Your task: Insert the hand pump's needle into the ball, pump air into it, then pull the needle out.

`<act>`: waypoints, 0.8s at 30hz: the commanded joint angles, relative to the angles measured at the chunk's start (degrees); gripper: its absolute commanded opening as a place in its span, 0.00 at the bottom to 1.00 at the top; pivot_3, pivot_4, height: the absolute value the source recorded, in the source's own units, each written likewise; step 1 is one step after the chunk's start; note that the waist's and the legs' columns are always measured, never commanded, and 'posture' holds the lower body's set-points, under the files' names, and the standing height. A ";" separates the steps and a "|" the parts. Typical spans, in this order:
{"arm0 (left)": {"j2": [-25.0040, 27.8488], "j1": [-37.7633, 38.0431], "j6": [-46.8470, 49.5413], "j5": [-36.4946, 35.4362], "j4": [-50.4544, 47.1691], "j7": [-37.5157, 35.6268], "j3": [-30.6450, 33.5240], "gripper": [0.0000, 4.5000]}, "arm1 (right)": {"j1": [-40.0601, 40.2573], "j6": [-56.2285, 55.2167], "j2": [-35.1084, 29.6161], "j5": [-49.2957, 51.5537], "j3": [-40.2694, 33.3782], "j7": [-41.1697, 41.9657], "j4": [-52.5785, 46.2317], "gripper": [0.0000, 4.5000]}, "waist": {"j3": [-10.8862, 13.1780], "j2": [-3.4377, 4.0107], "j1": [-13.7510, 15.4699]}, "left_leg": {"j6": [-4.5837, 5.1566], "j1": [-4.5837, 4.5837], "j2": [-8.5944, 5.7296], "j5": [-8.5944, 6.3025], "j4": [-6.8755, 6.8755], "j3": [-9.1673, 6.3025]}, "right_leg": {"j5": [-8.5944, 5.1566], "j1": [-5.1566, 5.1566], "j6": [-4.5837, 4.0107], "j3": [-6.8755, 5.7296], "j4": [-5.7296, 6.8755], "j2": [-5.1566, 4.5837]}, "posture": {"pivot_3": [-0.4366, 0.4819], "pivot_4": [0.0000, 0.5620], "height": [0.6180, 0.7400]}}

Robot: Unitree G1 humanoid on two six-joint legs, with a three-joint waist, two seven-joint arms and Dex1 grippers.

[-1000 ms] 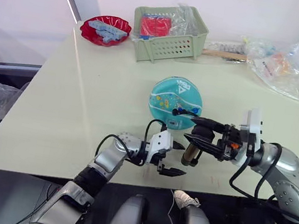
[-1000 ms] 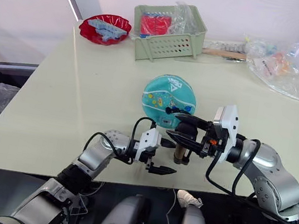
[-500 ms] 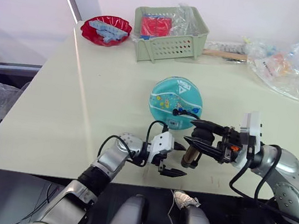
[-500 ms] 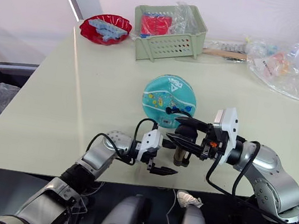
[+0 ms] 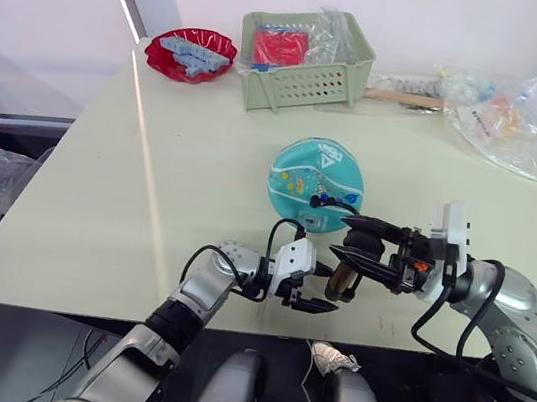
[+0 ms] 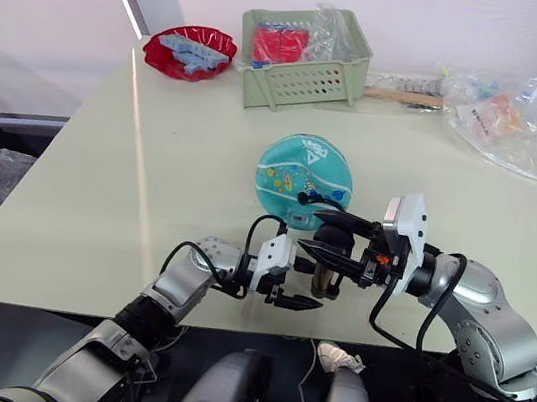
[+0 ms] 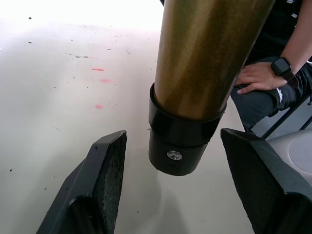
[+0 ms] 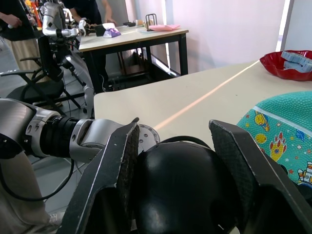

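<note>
The teal ball [image 5: 316, 180] lies saggy on the table's middle. The hand pump [image 5: 344, 276], a bronze cylinder, stands near the front edge. My right gripper [image 5: 352, 239] is shut on its black handle [image 8: 185, 190]. Its thin black hose [image 5: 278, 226] loops to a small black fitting [image 5: 316, 200] on the ball's near side; the needle tip itself is too small to make out. My left gripper [image 5: 321, 286] is open, its fingers [image 7: 105, 180] flanking the pump's black bottom cap [image 7: 181, 146] without touching it.
A green basket [image 5: 304, 65], a red bowl [image 5: 189, 54] and plastic bags [image 5: 503, 120] line the table's far edge. The pump stands close to the table's front edge [image 5: 230, 323]. A person's hand with a watch [image 7: 263, 75] rests beyond that edge.
My left gripper has slid a little to the right, closer around the pump's bottom end. The right gripper, pump and ball have stayed where they were.
</note>
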 commanded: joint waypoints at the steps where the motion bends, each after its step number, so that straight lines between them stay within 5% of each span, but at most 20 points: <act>1: -0.44 -0.52 -1.01 -0.37 -0.35 0.11 0.87 0.73 | 0.11 -1.71 -0.09 -0.04 -0.24 0.56 -1.68 0.41 | 0.00 0.00 0.00 | 0.00 0.00 0.00 0.00 0.00 0.00 | 0.00 0.00 0.00 0.00 0.00 0.00 | 0.48 0.27 0.97; 8: -0.52 -0.60 -0.75 -0.70 -0.07 -0.29 1.17 0.73 | 0.07 -1.90 -0.05 -0.57 -0.09 0.84 -1.55 0.41 | 0.00 0.00 0.00 | 0.00 0.00 0.00 0.00 0.01 0.00 | 0.00 0.00 0.00 0.00 0.01 0.00 | 0.48 0.27 0.97; 11: -0.65 -0.58 -0.81 -0.75 0.07 -0.41 1.29 0.54 | 0.26 -2.01 -0.06 -0.81 -0.10 1.03 -1.55 0.41 | 0.00 0.00 0.00 | 0.00 0.00 0.00 0.00 0.02 0.00 | 0.00 0.00 0.00 0.00 0.01 0.00 | 0.48 0.27 0.97; 14: -0.75 -0.55 -0.90 -0.90 0.16 -0.49 1.46 0.24 | 0.52 -2.18 -0.02 -1.02 -0.05 1.14 -1.53 0.41 | 0.00 0.00 0.00 | 0.00 0.00 0.00 0.00 0.02 0.01 | 0.00 0.00 0.00 0.00 0.01 0.00 | 0.48 0.27 0.97; 24: -1.30 -0.19 -1.61 -0.36 0.42 -0.08 1.24 0.23 | 2.94 -4.97 -1.64 -4.11 1.17 2.57 -0.87 0.41 | 0.00 0.00 0.00 | 0.00 0.00 0.00 0.00 0.04 0.00 | 0.00 0.00 0.00 0.00 0.03 0.00 | 0.48 0.27 0.97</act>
